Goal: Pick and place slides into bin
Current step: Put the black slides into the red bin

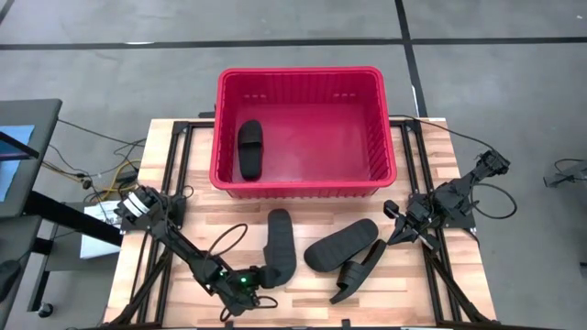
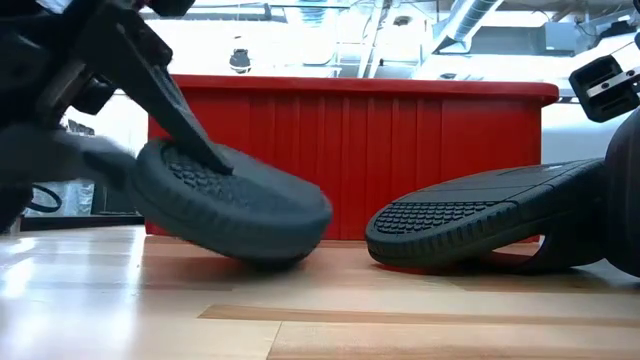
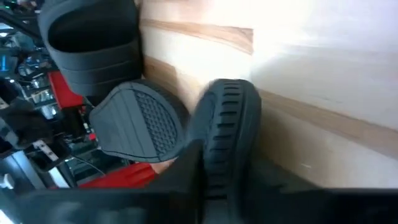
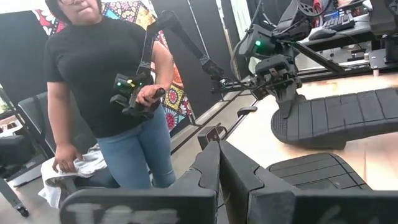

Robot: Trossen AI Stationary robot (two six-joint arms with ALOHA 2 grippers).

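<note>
One black slide (image 1: pixel 249 147) lies inside the red bin (image 1: pixel 298 81), at its left side. Three more slides are on the table in front of the bin: one (image 1: pixel 280 244) near the middle and two together to its right (image 1: pixel 341 245), (image 1: pixel 359 271), the upper one leaning on the other. My left gripper (image 1: pixel 261 277) is shut on the near end of the middle slide (image 2: pixel 235 210), which sits tilted. My right gripper (image 1: pixel 396 229) waits shut at the table's right side, touching nothing. My left gripper pinches the middle slide's near end (image 3: pixel 227 140) between its two fingers, the thick sole edge running between them. One finger (image 2: pixel 175 105) lies across the treaded sole. The fingers slant down from the table's near left. The slide is tilted, its lower edge at the tabletop (image 2: pixel 270 258).
The bin stands at the table's far middle with free room on its floor right of the slide. A person (image 4: pixel 106 93) holding hand controls stands off the table's near side. Dark frame rails (image 1: pixel 183 174) run along both table sides.
</note>
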